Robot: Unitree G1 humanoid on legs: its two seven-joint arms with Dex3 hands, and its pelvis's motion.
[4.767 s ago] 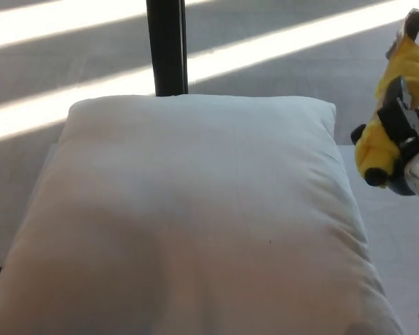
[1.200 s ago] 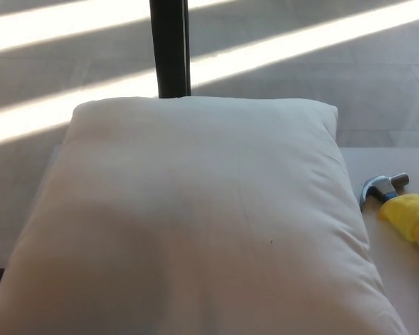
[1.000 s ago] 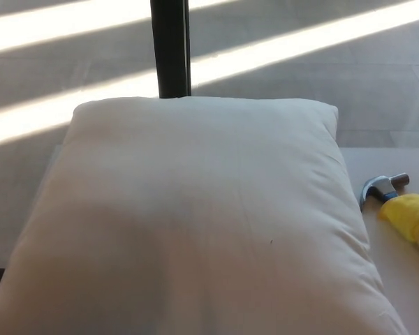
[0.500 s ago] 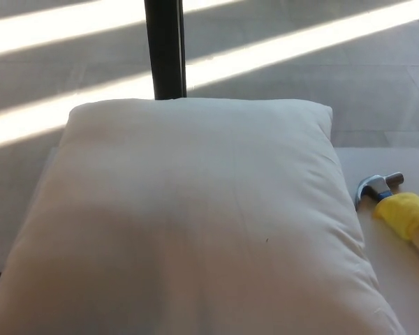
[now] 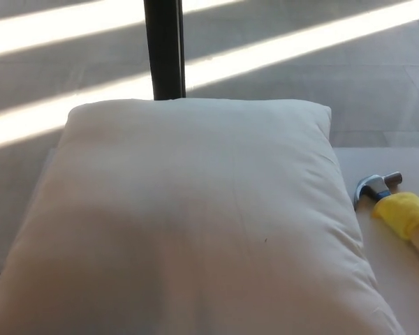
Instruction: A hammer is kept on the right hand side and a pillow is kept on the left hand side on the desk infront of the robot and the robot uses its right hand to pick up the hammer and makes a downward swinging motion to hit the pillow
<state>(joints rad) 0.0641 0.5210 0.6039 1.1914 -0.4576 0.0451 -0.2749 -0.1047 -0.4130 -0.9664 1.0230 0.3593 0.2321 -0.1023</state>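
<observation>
A large white pillow (image 5: pixel 195 209) fills most of the head view, lying on the pale desk (image 5: pixel 405 279). To its right the hammer (image 5: pixel 394 206) rests flat on the desk. Its steel head lies close to the pillow's right edge. A yellow wrap covers the neck, and the wooden handle runs off toward the lower right edge of the picture. Neither of my hands shows anywhere in the view.
A black post (image 5: pixel 164 49) stands upright behind the pillow's far edge. Beyond the desk is grey floor (image 5: pixel 279 84) crossed by bright stripes of sunlight. The desk's far edge shows at the right, just behind the hammer.
Several seconds ago my right hand held the hammer up at the right edge; now the hammer lies on the desk and the hand is gone. Lately the camera has shifted slightly, and both my hands are moving out of view.
</observation>
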